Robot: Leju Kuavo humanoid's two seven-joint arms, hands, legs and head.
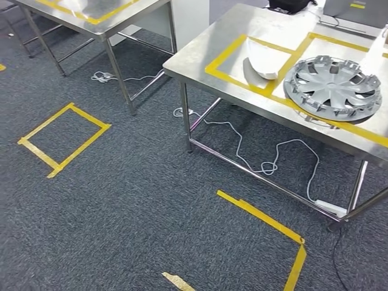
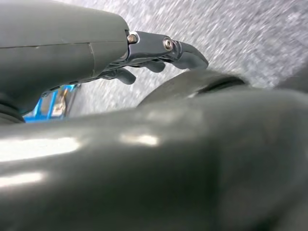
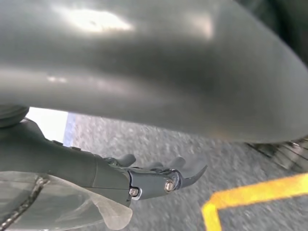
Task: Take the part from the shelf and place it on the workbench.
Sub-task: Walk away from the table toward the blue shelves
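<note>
A steel workbench stands ahead on the right, marked with yellow tape squares. A pale curved part lies in one square. A silver wheel cover lies flat beside it, across the tape line. My left hand hangs over the grey carpet with its fingers stretched out and nothing in them. My right hand hangs the same way, fingers extended and apart, holding nothing. A pale translucent film shows by its wrist.
A second steel table stands at the back left. White cables and a power strip lie under the workbench. Yellow tape squares mark the carpet on the left and a corner near me.
</note>
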